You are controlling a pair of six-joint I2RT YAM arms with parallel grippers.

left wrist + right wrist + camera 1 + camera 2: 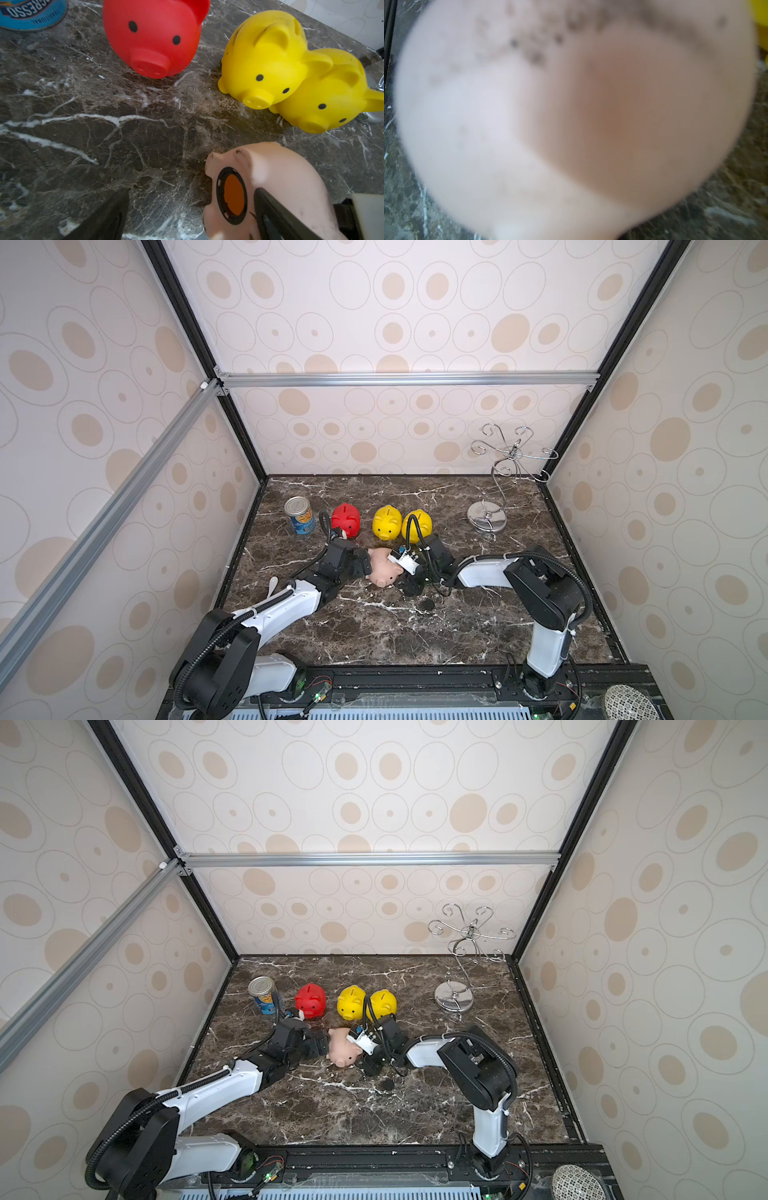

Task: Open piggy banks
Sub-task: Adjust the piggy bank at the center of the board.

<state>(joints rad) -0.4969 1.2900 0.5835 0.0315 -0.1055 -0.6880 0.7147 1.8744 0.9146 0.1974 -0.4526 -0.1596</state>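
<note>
Lying on its side in the middle of the bench (374, 635), the pale pink piggy bank (384, 568) is pointing its snout toward the robot's edge, with its long axis running near-to-far. Its black-ringed belly port (232, 195) is facing the left tool (368, 566), which is standing spread, one finger (270, 209) touching the pig beside the port. The right tool (402, 572) is crowding the pig's back; I cannot tell how its jaws stand. The left arm is probably sitting nearer the port.

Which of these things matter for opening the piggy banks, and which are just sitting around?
Job: pale pink plastic piggy bank, red plastic piggy bank, two yellow plastic piggy banks.
Lying about: blue-labelled tin can, silver wire stand.
</note>
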